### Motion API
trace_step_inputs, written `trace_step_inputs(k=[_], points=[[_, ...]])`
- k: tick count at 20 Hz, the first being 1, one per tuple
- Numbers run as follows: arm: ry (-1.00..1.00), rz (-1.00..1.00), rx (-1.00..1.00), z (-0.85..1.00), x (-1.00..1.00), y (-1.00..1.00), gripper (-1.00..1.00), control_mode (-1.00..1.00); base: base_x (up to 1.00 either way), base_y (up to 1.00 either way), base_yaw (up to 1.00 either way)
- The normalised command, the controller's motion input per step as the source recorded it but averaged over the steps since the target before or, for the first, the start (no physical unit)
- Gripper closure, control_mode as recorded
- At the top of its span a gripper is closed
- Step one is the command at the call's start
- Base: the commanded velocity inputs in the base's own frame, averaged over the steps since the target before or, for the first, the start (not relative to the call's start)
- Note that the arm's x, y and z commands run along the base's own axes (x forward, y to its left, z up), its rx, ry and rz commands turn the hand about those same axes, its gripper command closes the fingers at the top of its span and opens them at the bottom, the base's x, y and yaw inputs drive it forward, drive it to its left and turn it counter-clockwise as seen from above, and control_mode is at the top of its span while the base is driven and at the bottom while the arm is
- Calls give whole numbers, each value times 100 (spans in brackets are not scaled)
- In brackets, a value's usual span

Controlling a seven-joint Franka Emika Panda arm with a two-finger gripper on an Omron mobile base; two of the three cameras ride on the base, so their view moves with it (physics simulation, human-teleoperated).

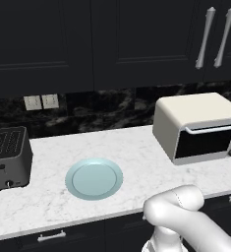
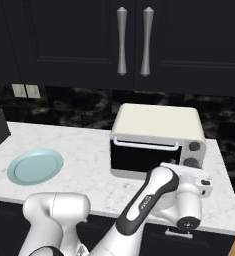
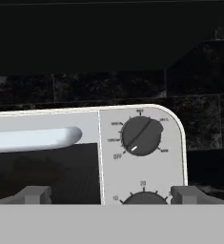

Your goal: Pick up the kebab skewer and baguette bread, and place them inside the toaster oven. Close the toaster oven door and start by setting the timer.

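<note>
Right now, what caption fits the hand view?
Open hand faces the closed toaster oven beside its knobs.

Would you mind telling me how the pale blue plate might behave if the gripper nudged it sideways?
The plate looks smooth and shallow, so it would probably slide on the polished marble counter rather than tip. It seems rigid, likely breakable if it went over the edge.
</note>
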Motion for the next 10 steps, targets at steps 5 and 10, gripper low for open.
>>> trace_step_inputs(k=[5, 10], points=[[2, 0, 0, -13, -8, -40, -100, -100, 0, 0, 0], [10, 4, 0, -30, -2, -5, -100, -100, 0, 0, 0]])
